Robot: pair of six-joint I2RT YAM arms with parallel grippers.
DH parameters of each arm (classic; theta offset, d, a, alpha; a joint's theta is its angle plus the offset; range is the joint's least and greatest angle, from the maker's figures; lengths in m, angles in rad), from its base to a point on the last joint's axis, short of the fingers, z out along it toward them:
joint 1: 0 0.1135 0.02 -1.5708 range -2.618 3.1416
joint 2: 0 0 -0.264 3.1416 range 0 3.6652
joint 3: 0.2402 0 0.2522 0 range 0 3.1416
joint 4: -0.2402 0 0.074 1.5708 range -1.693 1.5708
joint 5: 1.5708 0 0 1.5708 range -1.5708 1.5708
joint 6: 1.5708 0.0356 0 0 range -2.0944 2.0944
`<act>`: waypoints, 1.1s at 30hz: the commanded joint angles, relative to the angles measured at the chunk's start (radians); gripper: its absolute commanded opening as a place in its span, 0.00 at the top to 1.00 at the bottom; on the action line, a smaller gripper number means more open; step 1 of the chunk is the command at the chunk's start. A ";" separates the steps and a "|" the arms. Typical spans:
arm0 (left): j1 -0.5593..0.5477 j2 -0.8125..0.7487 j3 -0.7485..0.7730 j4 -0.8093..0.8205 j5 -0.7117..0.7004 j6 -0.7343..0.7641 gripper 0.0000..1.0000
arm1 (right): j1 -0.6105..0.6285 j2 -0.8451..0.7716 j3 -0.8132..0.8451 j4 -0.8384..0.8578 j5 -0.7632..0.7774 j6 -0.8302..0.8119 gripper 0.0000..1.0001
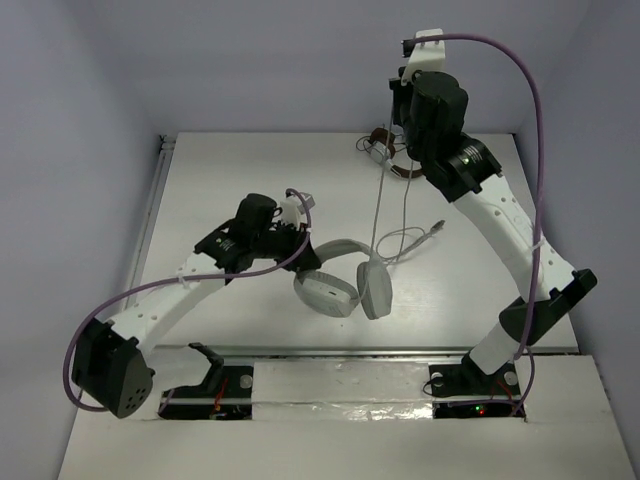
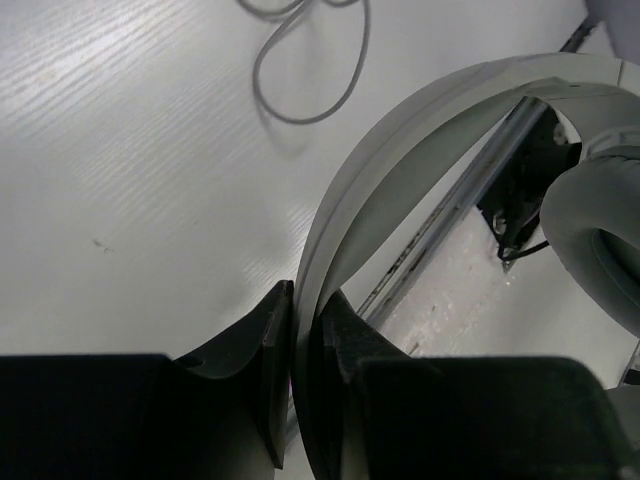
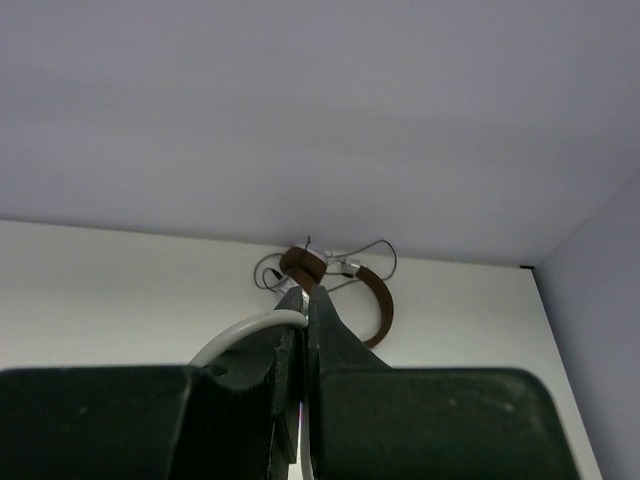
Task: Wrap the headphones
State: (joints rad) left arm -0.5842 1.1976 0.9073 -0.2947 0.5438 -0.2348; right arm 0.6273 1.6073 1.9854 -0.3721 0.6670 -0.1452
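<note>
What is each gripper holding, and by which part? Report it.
The left gripper clamps the headphones by the headband. The right gripper pinches their thin cable partway along its length.

In the left wrist view the headphones [image 2: 470, 85] do not show whole. The headband [image 2: 335, 220] runs off the right edge and drops behind the left gripper [image 2: 303, 300]. One earcup [image 2: 590, 230] is sliced by the right edge, and the cable [image 2: 300, 122] loop leaves at the top. At the right gripper [image 3: 306, 300] the cable vanishes between the fingers, which also cover part of the brown headphones [image 3: 382, 305] by the worktop's [image 3: 120, 280] far edge. From overhead that gripper's tips hide behind its own wrist [image 1: 435, 110], and the cable's plug [image 1: 438, 227] shows on the table to the right of the held headphones.
</note>
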 commanded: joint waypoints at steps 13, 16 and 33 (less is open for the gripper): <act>-0.008 -0.155 0.074 0.230 0.265 -0.119 1.00 | -0.156 -0.116 -0.402 0.105 -0.225 0.179 1.00; -0.008 -0.158 0.085 0.285 0.294 -0.156 1.00 | -0.156 -0.156 -0.491 0.139 -0.256 0.203 1.00; 0.024 -0.138 0.111 0.593 0.361 -0.417 1.00 | -0.156 -0.314 -0.700 0.202 -0.524 0.337 1.00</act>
State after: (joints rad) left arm -0.5720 1.0851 0.9646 0.1234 0.8490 -0.5407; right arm 0.4789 1.3445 1.3159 -0.2462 0.1959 0.1429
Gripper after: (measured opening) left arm 0.109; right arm 0.056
